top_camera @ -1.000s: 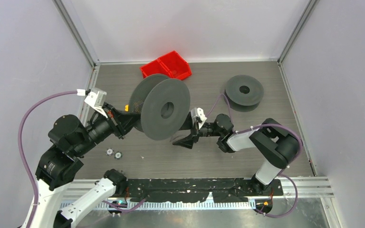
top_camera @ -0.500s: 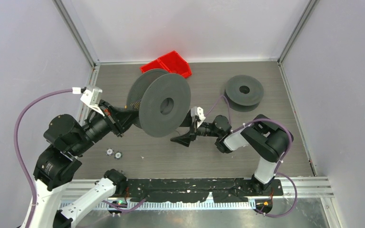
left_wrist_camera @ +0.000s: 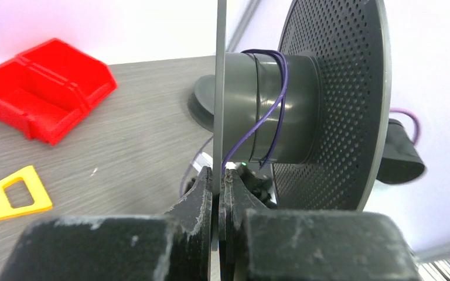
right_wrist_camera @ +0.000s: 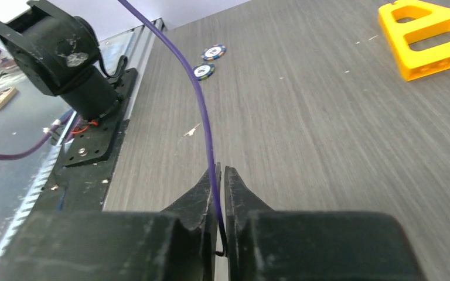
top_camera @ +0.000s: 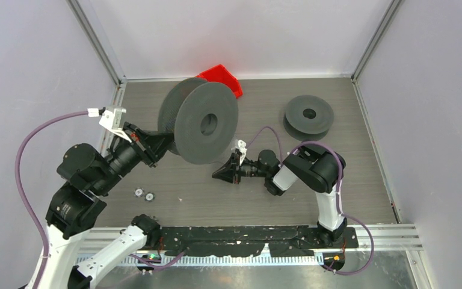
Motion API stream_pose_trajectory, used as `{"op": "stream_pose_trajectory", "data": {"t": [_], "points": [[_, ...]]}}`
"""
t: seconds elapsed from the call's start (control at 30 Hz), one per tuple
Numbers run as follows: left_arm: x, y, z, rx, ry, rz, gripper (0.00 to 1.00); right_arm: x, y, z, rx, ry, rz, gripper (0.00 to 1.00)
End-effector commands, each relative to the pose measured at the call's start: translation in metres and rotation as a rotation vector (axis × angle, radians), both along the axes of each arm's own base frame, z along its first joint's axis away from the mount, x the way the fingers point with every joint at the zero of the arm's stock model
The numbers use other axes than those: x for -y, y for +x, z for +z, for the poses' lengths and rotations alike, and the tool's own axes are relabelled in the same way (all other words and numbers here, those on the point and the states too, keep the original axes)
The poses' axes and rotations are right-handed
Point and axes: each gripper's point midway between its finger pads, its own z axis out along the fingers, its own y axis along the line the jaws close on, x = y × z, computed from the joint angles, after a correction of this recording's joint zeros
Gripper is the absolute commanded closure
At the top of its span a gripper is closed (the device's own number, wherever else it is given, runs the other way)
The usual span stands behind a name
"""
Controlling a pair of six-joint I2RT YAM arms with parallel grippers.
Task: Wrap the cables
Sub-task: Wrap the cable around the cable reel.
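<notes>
**Left arm:** reaches forward and to the right with the forearm raised. The left gripper [left_wrist_camera: 218,175] is clamped on the near flange rim of the large grey spool [top_camera: 195,135], which it holds on edge.

**Right arm:** folded back to the left, low over the table [top_camera: 337,180]. The right gripper [right_wrist_camera: 218,172] is pinched shut on the thin purple wire [right_wrist_camera: 202,105]. From there the wire rises to a few loose turns on the spool's hub.

**Red bin** [top_camera: 222,73]**:** sits behind the spool, and its inside can be seen.

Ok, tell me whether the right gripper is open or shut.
Shut on the purple cable: in the right wrist view the right gripper has its jaws pinched on the thin strand, with a narrow gap showing beside it.
</notes>
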Motion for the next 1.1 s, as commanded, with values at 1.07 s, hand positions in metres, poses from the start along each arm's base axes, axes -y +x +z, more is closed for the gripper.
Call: {"op": "stream_pose_trajectory", "data": {"t": [1.07], "points": [[-0.013,0.067,-0.181,-0.049,0.704,0.040,1.00,0.017,0.035,0.232,0.307,-0.256,-0.172,0.95]]}}
